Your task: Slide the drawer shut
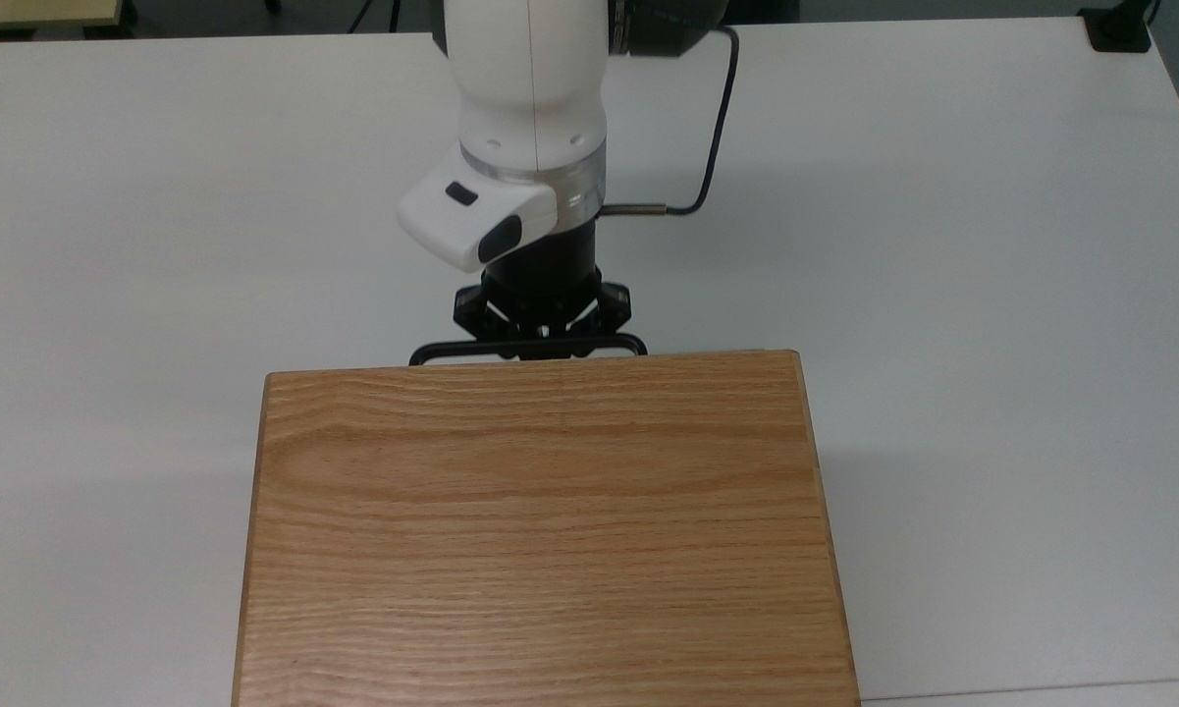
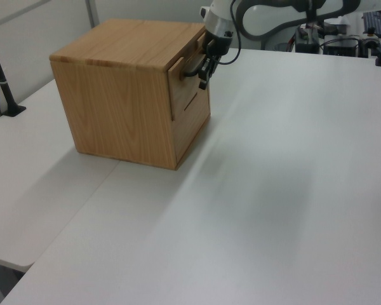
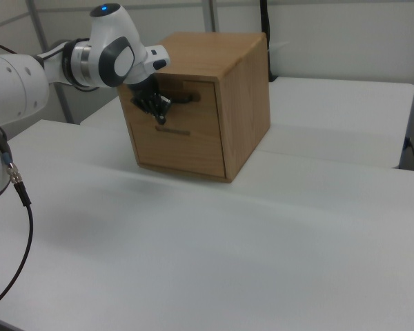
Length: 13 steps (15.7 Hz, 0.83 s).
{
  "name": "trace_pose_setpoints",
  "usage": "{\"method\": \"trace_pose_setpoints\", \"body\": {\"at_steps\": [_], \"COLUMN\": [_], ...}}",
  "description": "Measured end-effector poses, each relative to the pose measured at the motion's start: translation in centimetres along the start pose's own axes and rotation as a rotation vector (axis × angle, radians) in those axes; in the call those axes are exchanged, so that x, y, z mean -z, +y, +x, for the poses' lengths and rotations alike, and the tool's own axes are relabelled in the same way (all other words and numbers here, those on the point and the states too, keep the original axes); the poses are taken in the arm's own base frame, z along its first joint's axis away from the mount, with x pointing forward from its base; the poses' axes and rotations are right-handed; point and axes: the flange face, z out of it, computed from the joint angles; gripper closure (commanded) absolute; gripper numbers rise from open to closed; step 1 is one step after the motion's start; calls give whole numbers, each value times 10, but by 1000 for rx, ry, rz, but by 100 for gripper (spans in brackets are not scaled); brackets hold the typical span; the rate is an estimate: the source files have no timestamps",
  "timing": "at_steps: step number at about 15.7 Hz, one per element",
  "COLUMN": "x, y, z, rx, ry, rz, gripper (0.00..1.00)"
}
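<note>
Now the light oak wooden drawer with its wide front panel (image 2: pixel 189 77) sits pushed into the larger flat-topped oak cabinet body (image 1: pixel 540 520), its front looking flush or very nearly flush with the cabinet face in the left and right views. The black two-finger hand (image 1: pixel 540 339) is right against that front, at the long black bar handle (image 1: pixel 528 347), which runs just ahead of the fingertips and out to either side of them in the top view. Whether the hand is clamped on the bar or merely pressed against it I cannot tell.

The drawer looks home, so the main risk, as I judge it, is more push. With nowhere left for the tray to slide, extra force would go into the cabinet, which stands loose on the white table (image 1: pixel 942 245) and could skid away from the hand or twist.

The other risk is in leaving. If the fingers catch the bar as the arm backs off, the drawer would come out again. A sideways exit could also catch a finger behind the bar and jerk the cabinet round.
</note>
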Motion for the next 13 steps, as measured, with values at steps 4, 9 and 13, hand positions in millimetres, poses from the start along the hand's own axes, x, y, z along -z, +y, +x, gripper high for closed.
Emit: {"method": "trace_pose_setpoints", "body": {"at_steps": [4, 9, 13], "x": [-3, 43, 101], "y": [-4, 2, 29], "z": [2, -40, -97], "rx": [8, 42, 5], "ry": [12, -151, -325], "rz": [-12, -16, -20], "gripper": [100, 72, 0]}}
